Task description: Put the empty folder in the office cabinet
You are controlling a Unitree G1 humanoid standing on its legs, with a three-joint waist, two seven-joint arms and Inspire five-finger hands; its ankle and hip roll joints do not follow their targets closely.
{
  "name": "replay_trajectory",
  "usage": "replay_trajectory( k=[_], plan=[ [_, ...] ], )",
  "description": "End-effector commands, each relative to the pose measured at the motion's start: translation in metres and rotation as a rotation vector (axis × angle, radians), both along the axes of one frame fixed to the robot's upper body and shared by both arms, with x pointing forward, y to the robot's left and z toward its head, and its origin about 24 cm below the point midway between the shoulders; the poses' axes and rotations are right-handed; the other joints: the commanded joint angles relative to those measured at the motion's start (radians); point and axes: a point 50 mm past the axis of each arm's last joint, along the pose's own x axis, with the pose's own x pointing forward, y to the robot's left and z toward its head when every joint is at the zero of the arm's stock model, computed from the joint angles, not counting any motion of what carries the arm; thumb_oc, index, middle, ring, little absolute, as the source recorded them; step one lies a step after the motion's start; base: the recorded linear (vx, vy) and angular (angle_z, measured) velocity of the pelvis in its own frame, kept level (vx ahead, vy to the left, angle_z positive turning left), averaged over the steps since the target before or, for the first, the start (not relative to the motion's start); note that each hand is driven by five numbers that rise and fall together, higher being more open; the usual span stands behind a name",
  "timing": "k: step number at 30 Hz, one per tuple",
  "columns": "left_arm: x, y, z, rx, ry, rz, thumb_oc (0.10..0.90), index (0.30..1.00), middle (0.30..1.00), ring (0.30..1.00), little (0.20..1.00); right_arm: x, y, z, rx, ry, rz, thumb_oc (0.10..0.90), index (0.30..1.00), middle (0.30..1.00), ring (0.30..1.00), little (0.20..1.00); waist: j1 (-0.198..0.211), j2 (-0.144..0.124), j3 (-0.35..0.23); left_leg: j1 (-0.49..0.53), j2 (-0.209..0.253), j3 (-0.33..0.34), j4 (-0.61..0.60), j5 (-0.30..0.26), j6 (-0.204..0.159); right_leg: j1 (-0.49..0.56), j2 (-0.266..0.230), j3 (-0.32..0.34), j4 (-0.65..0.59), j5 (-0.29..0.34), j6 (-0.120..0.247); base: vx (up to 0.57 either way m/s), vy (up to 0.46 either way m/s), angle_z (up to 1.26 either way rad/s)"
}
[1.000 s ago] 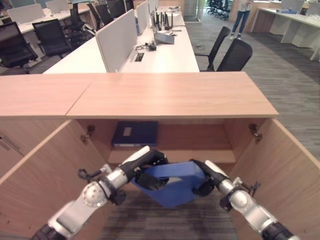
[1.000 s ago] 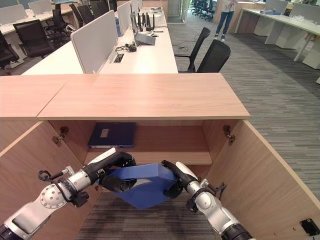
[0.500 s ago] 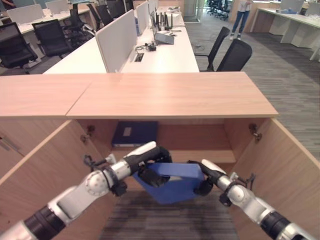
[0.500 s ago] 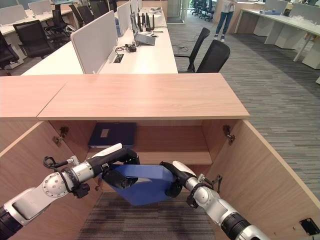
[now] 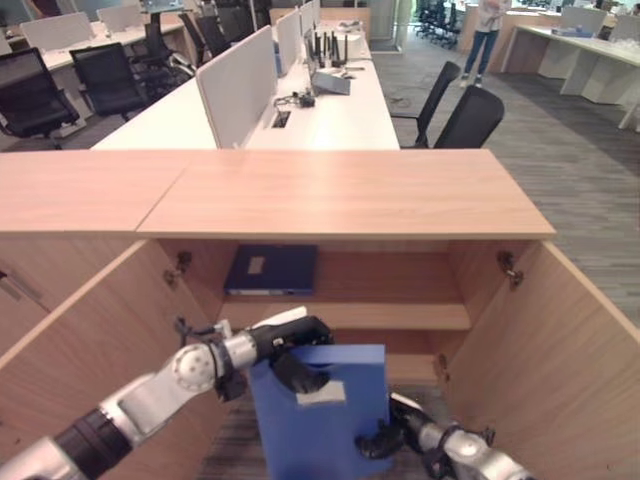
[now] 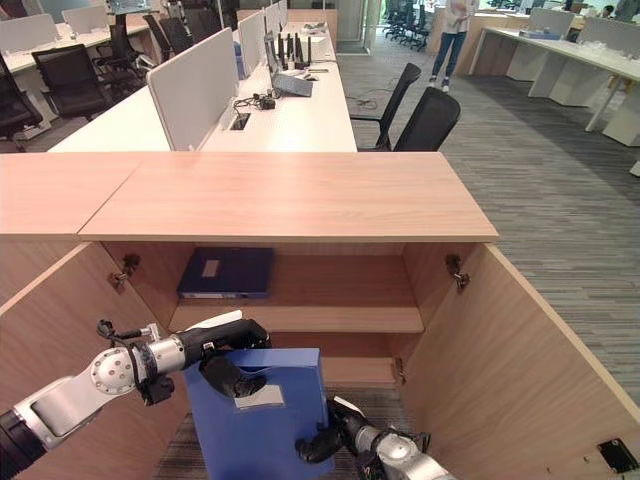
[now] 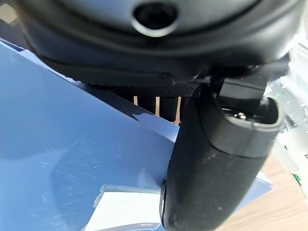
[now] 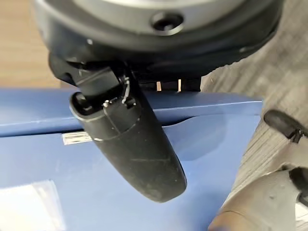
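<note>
The office cabinet [image 5: 340, 195] stands with both doors swung wide, its wooden top level and bare. Behind it a long white desk [image 5: 330, 110] runs away from the camera, with dark office chairs [image 5: 470, 115] beside it and a person [image 5: 487, 30] standing far off in the aisle. Inside the cabinet, an upper shelf [image 5: 400, 315] carries a dark blue binder [image 5: 272, 268] lying flat at its left end.

The blue folder [image 5: 320, 420] is held upright in front of the open cabinet, below the level of the upper shelf and outside the compartment. A white label [image 5: 322, 395] sits on its near face.

The left hand [image 5: 295, 350] grips the folder at its upper left corner: the thumb curls over the near face, just beside the label, with the fingers behind the top edge. The right hand [image 5: 385, 440] pinches the folder low on its right edge; in the right wrist view its thumb [image 8: 132, 144] lies pressed flat across the blue cover.
</note>
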Motion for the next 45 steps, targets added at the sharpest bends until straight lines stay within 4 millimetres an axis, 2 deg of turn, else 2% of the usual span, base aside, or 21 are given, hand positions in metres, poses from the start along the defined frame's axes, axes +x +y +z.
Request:
replay_trajectory(
  k=[1, 2, 3, 8, 12, 13, 14, 15, 17, 22, 23, 26, 27, 28, 29, 30, 31, 35, 40, 41, 45],
  plan=[
    [-0.005, -0.086, 0.060, -0.622, -0.136, -0.233, 0.438, 0.356, 0.356, 0.356, 0.356, 0.035, 0.087, 0.044, 0.627, 0.009, -0.204, 0.400, 0.300, 0.300, 0.300, 0.300, 0.008, -0.015, -0.045, 0.009, 0.012, -0.044, -0.005, -0.116, -0.038, -0.010, -0.023, -0.063, 0.021, -0.058, 0.039, -0.02, -0.031, -0.03],
    [-0.005, -0.084, 0.057, -0.630, -0.122, -0.217, 0.723, 0.785, 0.785, 0.785, 0.785, 0.032, 0.086, 0.041, 0.627, 0.025, -0.214, 0.400, 0.300, 0.300, 0.300, 0.300, 0.007, -0.016, -0.043, 0.009, 0.012, -0.044, -0.005, -0.116, -0.039, -0.011, -0.022, -0.062, 0.022, -0.058, 0.038, -0.01, -0.025, -0.03],
    [-0.004, -0.083, 0.053, -0.635, -0.106, -0.197, 0.800, 0.900, 0.900, 0.900, 0.900, 0.029, 0.084, 0.038, 0.626, 0.041, -0.233, 0.400, 0.300, 0.300, 0.300, 0.300, 0.007, -0.016, -0.044, 0.008, 0.013, -0.044, -0.005, -0.115, -0.040, -0.012, -0.021, -0.063, 0.022, -0.059, 0.037, -0.01, -0.040, -0.02],
    [-0.002, -0.063, 0.032, -0.673, -0.033, -0.038, 0.800, 0.900, 0.900, 0.900, 0.900, 0.015, 0.058, 0.019, 0.577, 0.108, -0.345, 0.400, 0.300, 0.300, 0.300, 0.300, 0.002, -0.021, -0.041, 0.004, 0.023, -0.044, -0.005, -0.111, -0.049, -0.017, -0.015, -0.068, 0.024, -0.062, 0.031, -0.01, -0.053, 0.01],
    [-0.001, -0.035, 0.013, -0.689, -0.015, 0.158, 0.800, 0.900, 0.900, 0.900, 0.900, -0.006, 0.023, -0.002, 0.480, 0.167, -0.472, 0.400, 0.300, 0.300, 0.300, 0.300, -0.005, -0.030, -0.033, -0.006, 0.032, -0.046, -0.005, -0.102, -0.060, -0.025, -0.007, -0.074, 0.026, -0.064, 0.023, -0.03, -0.079, 0.02],
    [-0.001, -0.026, 0.006, -0.699, -0.008, 0.230, 0.800, 0.900, 0.900, 0.900, 0.900, -0.013, 0.014, -0.006, 0.459, 0.179, -0.503, 0.400, 0.300, 0.300, 0.300, 0.300, -0.008, -0.032, -0.031, -0.012, 0.035, -0.048, -0.005, -0.098, -0.064, -0.028, -0.004, -0.076, 0.028, -0.065, 0.021, -0.09, -0.185, -0.04],
    [-0.005, -0.003, -0.013, -0.769, 0.002, 0.456, 0.800, 0.900, 0.900, 0.900, 0.900, -0.026, -0.011, -0.014, 0.390, 0.185, -0.587, 0.400, 0.300, 0.300, 0.300, 0.300, -0.011, -0.044, -0.019, -0.031, 0.046, -0.053, -0.005, -0.086, -0.074, -0.046, 0.008, -0.080, 0.037, -0.067, 0.012, -0.08, -0.159, 0.02],
    [-0.005, -0.003, -0.013, -0.770, 0.002, 0.457, 0.800, 0.900, 0.900, 0.900, 0.900, -0.026, -0.011, -0.014, 0.390, 0.185, -0.587, 0.400, 0.300, 0.300, 0.300, 0.300, -0.012, -0.044, -0.019, -0.031, 0.046, -0.053, -0.005, -0.086, -0.074, -0.047, 0.008, -0.081, 0.038, -0.068, 0.012, -0.08, -0.168, 0.10],
    [-0.016, 0.020, -0.033, -0.787, 0.011, 0.664, 0.800, 0.900, 0.900, 0.900, 0.900, -0.036, -0.033, -0.019, 0.331, 0.188, -0.667, 0.400, 0.300, 0.300, 0.300, 0.300, -0.019, -0.051, -0.005, -0.045, 0.063, -0.061, -0.005, -0.076, -0.084, -0.068, 0.026, -0.075, 0.061, -0.076, 0.001, -0.05, -0.136, 0.17],
    [-0.027, 0.037, -0.048, -0.795, 0.022, 0.807, 0.800, 0.900, 0.900, 0.900, 0.900, -0.038, -0.046, -0.019, 0.294, 0.169, -0.702, 0.400, 0.300, 0.300, 0.300, 0.300, -0.022, -0.055, 0.012, -0.046, 0.088, -0.066, -0.005, -0.063, -0.088, -0.093, 0.048, -0.063, 0.107, -0.096, -0.014, -0.05, -0.137, 0.05],
    [-0.030, 0.040, -0.055, -0.835, 0.040, 0.876, 0.800, 0.900, 0.900, 0.900, 0.900, -0.031, -0.054, -0.016, 0.280, 0.135, -0.723, 0.400, 0.300, 0.300, 0.300, 0.300, -0.017, -0.073, 0.067, -0.172, 0.082, -0.052, 0.219, -0.098, -0.108, -0.107, 0.048, -0.068, 0.139, -0.103, -0.033, -0.16, -0.153, 0.09],
    [-0.036, 0.039, -0.067, -0.874, 0.089, 0.931, 0.800, 0.900, 0.900, 0.900, 0.900, -0.028, -0.058, -0.015, 0.268, 0.124, -0.735, 0.400, 0.300, 0.300, 0.300, 0.300, -0.011, -0.078, 0.090, -0.259, 0.073, -0.044, 0.347, -0.103, -0.108, -0.103, 0.046, -0.078, 0.135, -0.102, -0.044, -0.11, -0.137, 0.12],
    [-0.039, 0.035, -0.078, -0.912, 0.148, 0.977, 0.800, 0.900, 0.900, 0.900, 0.900, -0.022, -0.059, -0.013, 0.261, 0.109, -0.744, 0.400, 0.300, 0.300, 0.300, 0.300, -0.007, -0.075, 0.105, -0.347, 0.067, -0.032, 0.406, -0.071, -0.096, -0.091, 0.042, -0.097, 0.120, -0.105, -0.051, -0.02, -0.072, 0.16],
    [-0.039, 0.035, -0.078, -0.913, 0.148, 0.977, 0.800, 0.900, 0.900, 0.900, 0.900, -0.022, -0.059, -0.013, 0.261, 0.108, -0.744, 0.400, 0.300, 0.300, 0.300, 0.300, -0.008, -0.075, 0.104, -0.350, 0.067, -0.033, 0.409, -0.072, -0.096, -0.092, 0.042, -0.098, 0.120, -0.105, -0.051, 0.01, -0.049, 0.26],
    [-0.042, 0.035, -0.083, -0.910, 0.167, 1.001, 0.800, 0.900, 0.900, 0.900, 0.900, -0.018, -0.060, -0.012, 0.262, 0.100, -0.748, 0.400, 0.300, 0.300, 0.300, 0.300, -0.004, -0.071, 0.108, -0.380, 0.060, -0.030, 0.388, -0.055, -0.091, -0.090, 0.043, -0.101, 0.116, -0.107, -0.052, 0.12, 0.006, 0.27],
    [-0.052, 0.034, -0.099, -0.870, 0.233, 1.047, 0.800, 0.900, 0.900, 0.900, 0.900, -0.011, -0.059, -0.007, 0.263, 0.075, -0.734, 0.400, 0.300, 0.300, 0.300, 0.300, 0.010, -0.056, 0.112, -0.409, 0.047, -0.039, 0.295, 0.020, -0.094, -0.082, 0.059, -0.099, 0.109, -0.113, -0.054, 0.24, 0.059, 0.27],
    [-0.060, 0.033, -0.113, -0.846, 0.296, 1.102, 0.800, 0.900, 0.900, 0.900, 0.900, -0.002, -0.059, -0.002, 0.248, 0.045, -0.724, 0.400, 0.300, 0.300, 0.300, 0.300, 0.021, -0.038, 0.113, -0.447, 0.046, -0.042, 0.193, 0.051, -0.098, -0.073, 0.069, -0.091, 0.107, -0.128, -0.052, 0.22, 0.066, 0.06],
    [-0.072, 0.028, -0.133, -0.844, 0.394, 1.172, 0.800, 0.900, 0.900, 0.900, 0.900, 0.004, -0.054, 0.001, 0.261, 0.033, -0.717, 0.400, 0.300, 0.300, 0.300, 0.300, 0.034, -0.016, 0.095, -0.419, 0.051, -0.070, 0.023, 0.066, -0.099, -0.042, 0.085, -0.057, 0.090, -0.155, -0.047, 0.19, 0.083, -0.06],
    [-0.097, 0.033, -0.165, -0.635, 0.498, 1.271, 0.800, 0.900, 0.900, 0.900, 0.900, 0.003, -0.043, -0.001, 0.292, 0.058, -0.731, 0.400, 0.300, 0.300, 0.300, 0.300, 0.034, -0.009, 0.056, -0.387, 0.066, -0.058, 0.020, 0.131, -0.096, -0.007, 0.059, -0.027, 0.046, -0.183, -0.031, 0.26, 0.146, -0.47],
    [-0.097, 0.033, -0.165, -0.635, 0.498, 1.271, 0.800, 0.900, 0.900, 0.900, 0.900, 0.003, -0.043, -0.001, 0.291, 0.058, -0.731, 0.400, 0.300, 0.300, 0.300, 0.300, 0.033, -0.008, 0.054, -0.390, 0.068, -0.059, 0.020, 0.132, -0.096, -0.010, 0.061, -0.027, 0.046, -0.182, -0.031, 0.27, 0.198, -0.62],
    [-0.128, 0.049, -0.201, -0.263, 0.588, 1.343, 0.800, 0.900, 0.900, 0.900, 0.900, 0.015, -0.024, 0.006, 0.372, 0.066, -0.727, 0.400, 0.300, 0.300, 0.300, 0.300, 0.049, -0.022, 0.053, -0.448, 0.047, -0.010, 0.116, 0.074, -0.070, -0.035, -0.011, -0.011, 0.064, -0.199, 0.005, 0.25, 0.209, -0.07]
  ],
)
